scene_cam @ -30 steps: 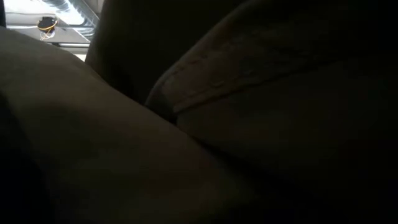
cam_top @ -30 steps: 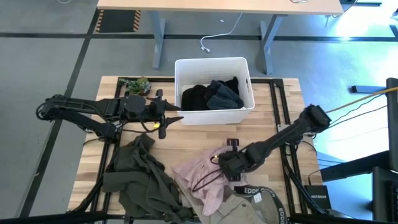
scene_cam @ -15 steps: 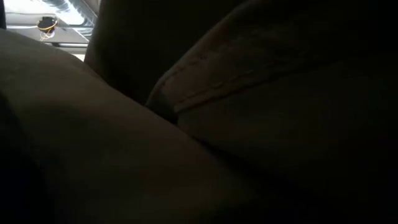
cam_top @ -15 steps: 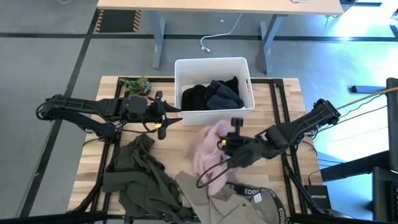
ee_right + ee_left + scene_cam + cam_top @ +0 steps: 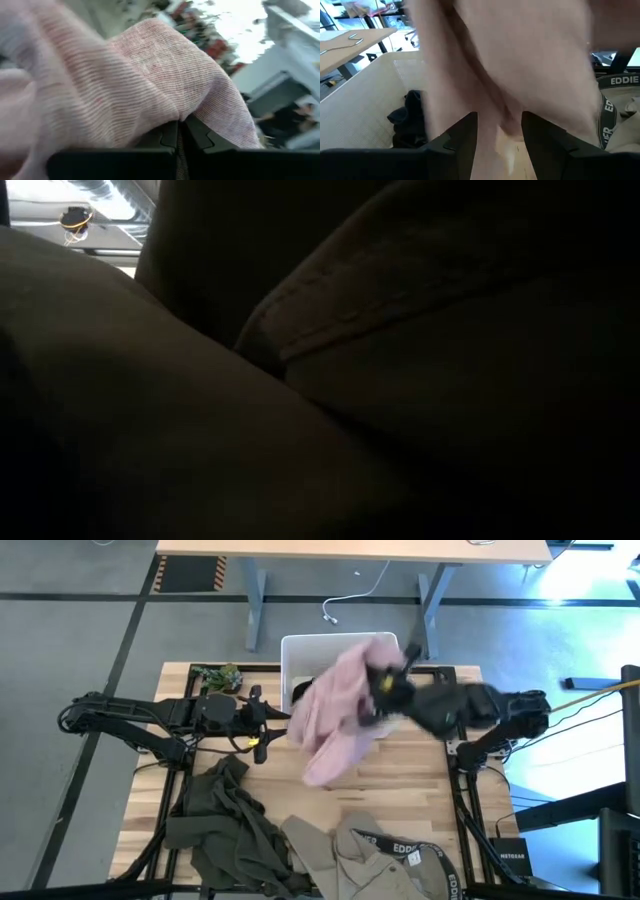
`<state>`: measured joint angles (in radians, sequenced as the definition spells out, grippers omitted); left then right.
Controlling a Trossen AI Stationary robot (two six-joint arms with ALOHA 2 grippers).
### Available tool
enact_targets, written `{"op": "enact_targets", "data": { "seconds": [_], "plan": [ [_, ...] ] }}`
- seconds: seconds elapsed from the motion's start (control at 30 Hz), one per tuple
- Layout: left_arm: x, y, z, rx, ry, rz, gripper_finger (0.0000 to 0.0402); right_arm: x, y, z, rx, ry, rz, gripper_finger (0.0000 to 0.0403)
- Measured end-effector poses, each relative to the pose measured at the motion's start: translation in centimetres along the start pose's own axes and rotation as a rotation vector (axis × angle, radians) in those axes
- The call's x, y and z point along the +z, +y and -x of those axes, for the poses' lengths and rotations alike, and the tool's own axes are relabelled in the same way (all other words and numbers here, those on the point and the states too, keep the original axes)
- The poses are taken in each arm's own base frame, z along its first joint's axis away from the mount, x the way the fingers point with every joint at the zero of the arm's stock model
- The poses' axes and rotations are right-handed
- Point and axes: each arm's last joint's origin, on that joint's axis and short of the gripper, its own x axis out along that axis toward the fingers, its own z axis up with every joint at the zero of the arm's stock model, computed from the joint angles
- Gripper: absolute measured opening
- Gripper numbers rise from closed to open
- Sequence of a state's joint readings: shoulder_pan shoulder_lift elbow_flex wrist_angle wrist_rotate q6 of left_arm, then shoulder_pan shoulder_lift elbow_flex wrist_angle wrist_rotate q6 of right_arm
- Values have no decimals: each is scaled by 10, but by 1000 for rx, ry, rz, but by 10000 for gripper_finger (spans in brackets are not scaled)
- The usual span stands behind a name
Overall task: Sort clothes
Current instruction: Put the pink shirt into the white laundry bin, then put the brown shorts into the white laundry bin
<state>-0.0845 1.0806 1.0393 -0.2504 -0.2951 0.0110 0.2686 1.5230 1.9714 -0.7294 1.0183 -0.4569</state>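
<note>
— Since the pink garment (image 5: pixel 335 705) hung in loose folds, how would you have judged its handling?

— Light and limp, with nothing stiff in it. It was off the surface (image 5: pixel 420 790), draped from the right gripper (image 5: pixel 385 685), whose jaws were clamped together on a bunched ridge of the cloth, as the right wrist view showed. Its upper part overlapped the white bin (image 5: pixel 300 643), and its tail trailed toward seven o'clock over the bin's front wall. I'd have said a pinch on a gathered fold suits cloth like that; a single thin edge might slip.

— And the count?

— One pink piece in the air. Two dark pieces seemed to lie in the bin, mostly hidden. One olive-green heap (image 5: pixel 225 820) lay at seven o'clock on the surface, and one beige garment with a lettered strap (image 5: pixel 400 855) at five o'clock.

— The other arm?

— The left gripper (image 5: pixel 262 725) waited at nine o'clock of the bin, jaws apart and empty. One small green clump (image 5: pixel 218 675) sat at eleven o'clock.
</note>
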Motion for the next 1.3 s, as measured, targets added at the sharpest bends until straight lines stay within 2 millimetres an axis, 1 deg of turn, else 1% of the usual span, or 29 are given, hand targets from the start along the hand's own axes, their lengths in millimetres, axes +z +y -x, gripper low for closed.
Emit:
{"op": "enact_targets", "data": {
  "seconds": [0.1, 0.23, 0.43, 0.5, 0.57, 0.67, 0.8, 0.9, 1.07, 1.2, 1.3],
  "plan": [
    [0, 0, 0, 0, 0, 2, 149, 5, -31, -16, -99, -19, -32, 9],
    [0, 0, 0, 0, 1, 3, 149, 3, -63, -36, -204, -40, -80, 10],
    [0, 0, 0, 0, 1, 3, 149, -8, -95, -60, -305, -48, -133, 10],
    [0, 0, 0, 0, 1, 3, 149, -13, -102, -66, -321, -43, -159, 10],
    [0, 0, 0, 0, 1, 3, 149, -18, -106, -72, -333, -31, -216, 10],
    [0, 0, 0, 0, 1, 3, 149, -29, -105, -80, -293, 4, -299, 10],
    [0, 0, 0, 0, 1, 3, 149, -45, -94, -91, -186, 74, -341, 22],
    [0, 0, 0, 0, 2, 3, 149, -55, -82, -97, -128, 128, -357, 48],
    [0, 0, 0, 0, 1, 3, 149, -74, -60, -104, 15, 253, -271, 107],
    [0, 0, 0, 0, 2, 3, 149, -91, -46, -98, 171, 407, -248, 149],
    [0, 0, 0, 0, 4, 3, 149, -96, -37, -82, 302, 502, -258, 172]
  ]
}}
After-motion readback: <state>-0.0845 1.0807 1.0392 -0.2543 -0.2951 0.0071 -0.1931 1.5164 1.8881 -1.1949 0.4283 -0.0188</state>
